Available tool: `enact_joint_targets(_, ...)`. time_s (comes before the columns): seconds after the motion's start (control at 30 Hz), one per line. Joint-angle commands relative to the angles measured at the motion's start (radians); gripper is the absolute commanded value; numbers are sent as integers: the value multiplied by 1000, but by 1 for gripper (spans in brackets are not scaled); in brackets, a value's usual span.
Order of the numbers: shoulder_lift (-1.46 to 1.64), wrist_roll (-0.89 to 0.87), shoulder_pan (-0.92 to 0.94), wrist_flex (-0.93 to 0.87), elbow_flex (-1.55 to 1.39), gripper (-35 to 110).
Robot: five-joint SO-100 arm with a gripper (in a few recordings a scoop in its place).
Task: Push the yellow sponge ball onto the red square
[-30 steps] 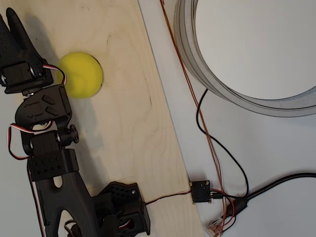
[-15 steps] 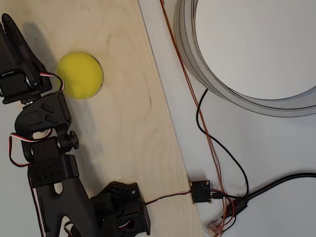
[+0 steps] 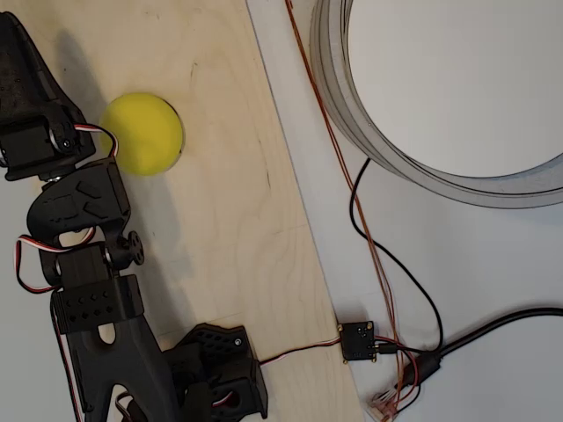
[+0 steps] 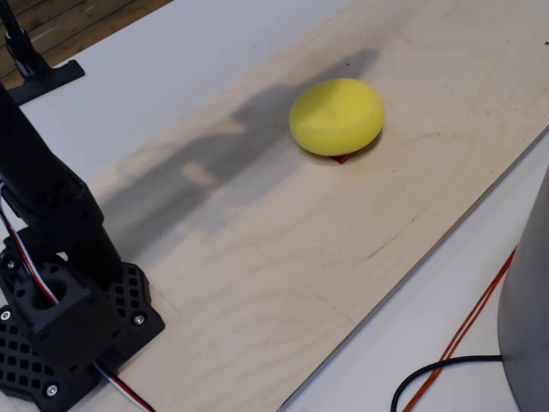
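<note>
The yellow sponge ball (image 3: 141, 134) lies on the plywood board (image 3: 220, 220), near its upper left in the overhead view. In the fixed view the ball (image 4: 336, 116) covers the red square (image 4: 341, 159), of which just a thin red sliver peeks out at its near edge. My black gripper (image 3: 16, 44) points up at the top-left corner of the overhead view, left of the ball and a little apart from it. Its fingers merge into one dark shape cut by the frame edge, so I cannot tell whether they are open or shut.
My arm's base (image 4: 60, 318) is bolted at the board's near-left corner. A large grey ring (image 3: 352, 105) stands on the white table right of the board. Black and orange cables (image 3: 387, 264) and a small black connector box (image 3: 356, 341) lie beside the board's edge.
The wrist and gripper have barely moved in the overhead view. The ball has stayed where it was.
</note>
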State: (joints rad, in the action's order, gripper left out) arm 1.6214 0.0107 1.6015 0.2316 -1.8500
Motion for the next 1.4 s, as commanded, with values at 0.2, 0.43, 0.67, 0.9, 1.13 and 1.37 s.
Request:
enact_joint_targets(0.2, 32, 74, -17, 21, 8, 40)
enact_joint_targets(0.43, 37, 64, -18, 21, -6, 42)
enact_joint_targets(0.67, 37, 2, -2, 92, -2, -1)
enact_joint_targets(0.9, 3, -14, 8, 95, -2, -1)
enact_joint_targets(1.13, -11, -29, 11, 97, -14, -1)
enact_joint_targets(1.37, -11, -52, 25, 104, -31, -1)
